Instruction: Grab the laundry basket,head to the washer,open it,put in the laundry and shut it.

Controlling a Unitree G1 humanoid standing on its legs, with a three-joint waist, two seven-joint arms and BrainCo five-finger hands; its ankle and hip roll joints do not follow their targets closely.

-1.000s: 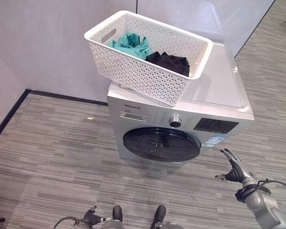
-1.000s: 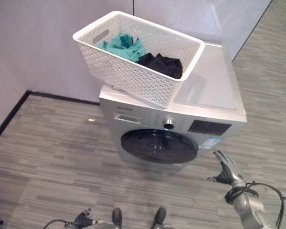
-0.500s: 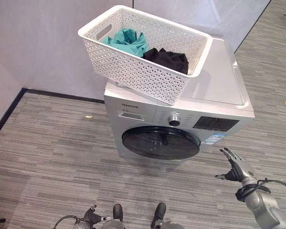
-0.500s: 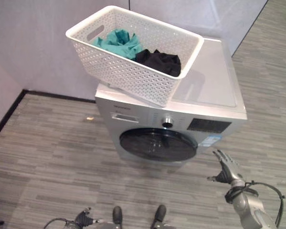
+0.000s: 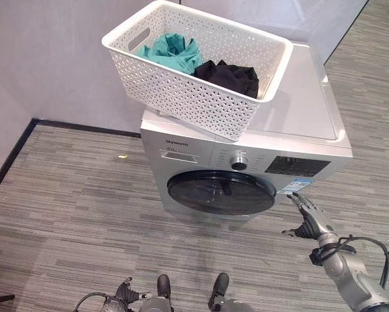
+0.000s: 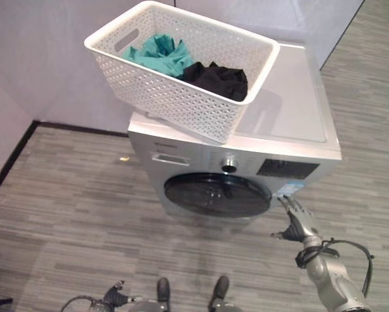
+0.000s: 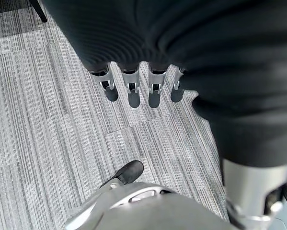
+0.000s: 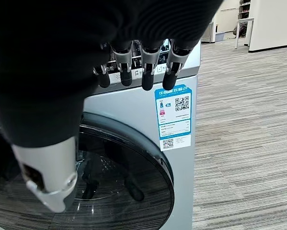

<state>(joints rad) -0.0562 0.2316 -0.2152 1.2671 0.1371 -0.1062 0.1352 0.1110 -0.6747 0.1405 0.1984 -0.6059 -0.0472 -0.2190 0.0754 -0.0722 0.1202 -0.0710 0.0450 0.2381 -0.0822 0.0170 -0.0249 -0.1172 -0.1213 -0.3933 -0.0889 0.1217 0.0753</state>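
Step in hand looks like opening the washer: the laundry basket [image 5: 197,62] already sits on top of the washer [image 5: 246,162], at roughly 11 o'clock on the lid and overhanging its front-left corner, with a teal garment [image 5: 171,52] and a black garment [image 5: 230,75] inside. The round door [image 5: 221,193] is shut, dark glass flush with the front. Right hand [image 5: 309,220] is raised at about 4 o'clock from the door, just beside its right rim and below the sticker [image 5: 291,190], not touching as far as I can tell. Fingers are straight and spread, thumb out to the side, palm facing the front panel; the right wrist view shows the same, fingertips [image 8: 147,82] relaxed and pointing toward the control strip, holding nothing. Left hand [image 7: 133,91] hangs low at the robot's side over the carpet [image 7: 47,120], fingers straight and slack, empty. Next move, my read: bring the right hand to the door's edge, at about 3 o'clock on the glass, hook the fingers behind the rim or catch, and pull it out. I can't make out a handle recess from here, so the grip point is a guess. Basket overhang is worth watching when the door swings.
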